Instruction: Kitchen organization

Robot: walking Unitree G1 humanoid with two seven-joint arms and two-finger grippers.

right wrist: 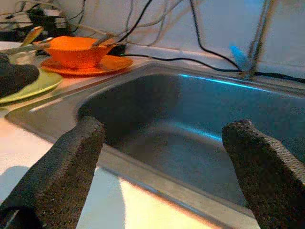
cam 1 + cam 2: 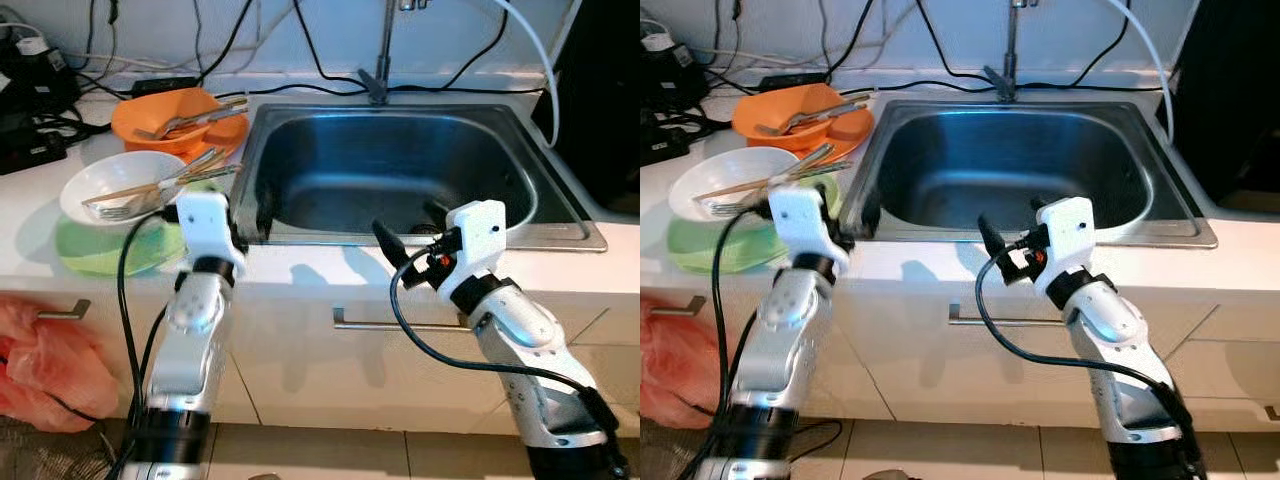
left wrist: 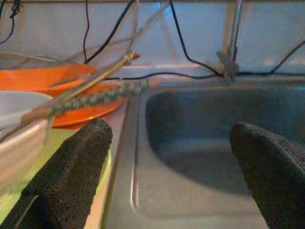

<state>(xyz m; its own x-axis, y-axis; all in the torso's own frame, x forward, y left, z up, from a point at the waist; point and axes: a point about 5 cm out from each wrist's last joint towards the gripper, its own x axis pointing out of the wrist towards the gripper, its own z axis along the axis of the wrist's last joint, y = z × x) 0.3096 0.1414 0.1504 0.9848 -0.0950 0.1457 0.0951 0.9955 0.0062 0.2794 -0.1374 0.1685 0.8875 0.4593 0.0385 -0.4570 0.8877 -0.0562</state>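
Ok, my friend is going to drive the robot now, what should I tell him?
Left gripper: open, holding nothing, at the sink's left front corner, beside the dishes.
Right gripper: open, holding nothing, over the sink's front rim.
Dishes sit on the counter left of the sink: white bowl with a fork and chopsticks on a green plate; behind it, orange bowl with cutlery on an orange plate.
The sink looks empty.
Done: nothing moved yet, it seems.
Left: probably sorting the dishes.

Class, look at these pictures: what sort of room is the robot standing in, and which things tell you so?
Most likely a home kitchen: a steel sink set in a white counter, with a used white bowl and orange bowl holding cutlery beside it.
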